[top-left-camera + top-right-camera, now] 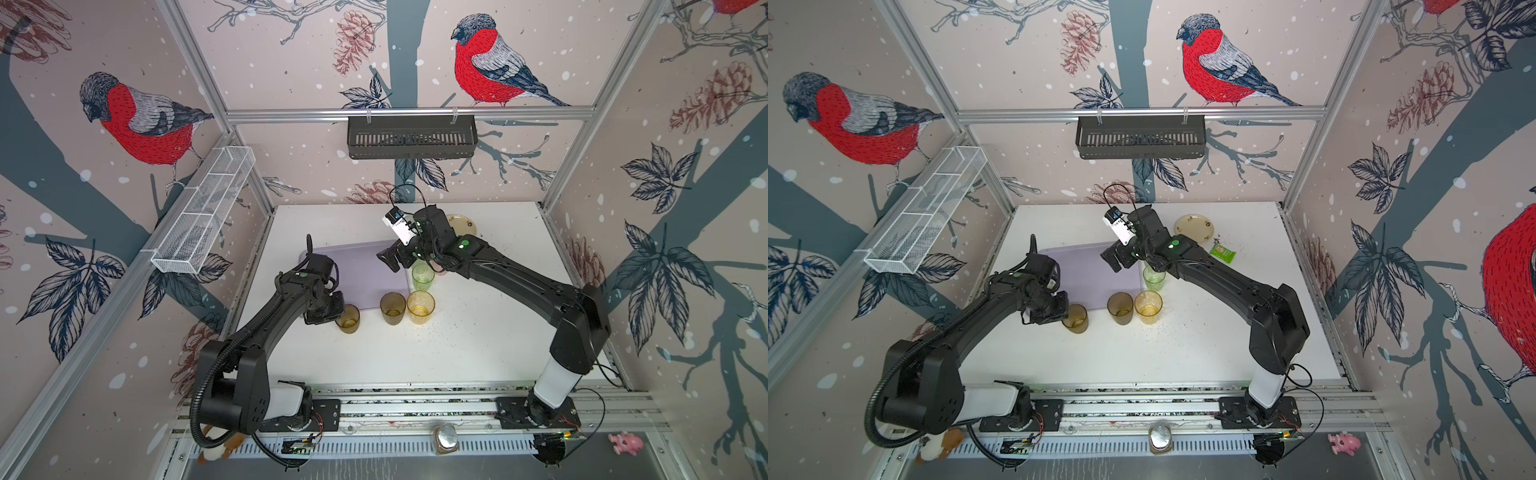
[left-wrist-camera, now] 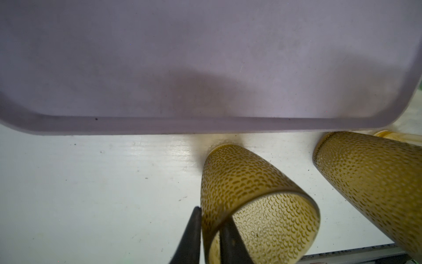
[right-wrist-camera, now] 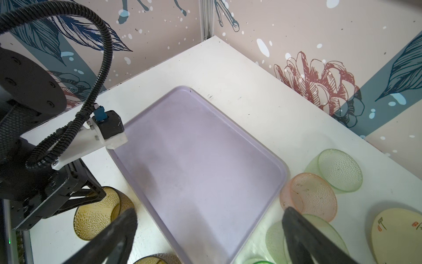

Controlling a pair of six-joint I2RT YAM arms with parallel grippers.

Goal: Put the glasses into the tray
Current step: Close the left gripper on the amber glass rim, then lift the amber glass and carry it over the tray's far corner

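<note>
The pale lilac tray (image 1: 365,270) (image 3: 201,160) lies empty mid-table. Just in front of its near edge stands a brown glass (image 1: 348,318) (image 2: 246,180). My left gripper (image 1: 332,313) (image 2: 211,228) is closing on its rim, one finger outside the wall and one inside. A second brown glass (image 1: 392,307), an amber-yellow glass (image 1: 421,306) and a green glass (image 1: 423,277) stand by the tray's near right corner. A pink glass (image 3: 312,196) and pale greenish glasses (image 3: 338,169) stand beside the tray's right edge. My right gripper (image 1: 388,262) (image 3: 209,213) hangs open over the tray, empty.
A cream plate (image 1: 1194,227) and a green packet (image 1: 1222,252) lie at the back right of the table. A black slotted basket (image 1: 411,137) hangs on the back wall and a white wire basket (image 1: 203,212) on the left wall.
</note>
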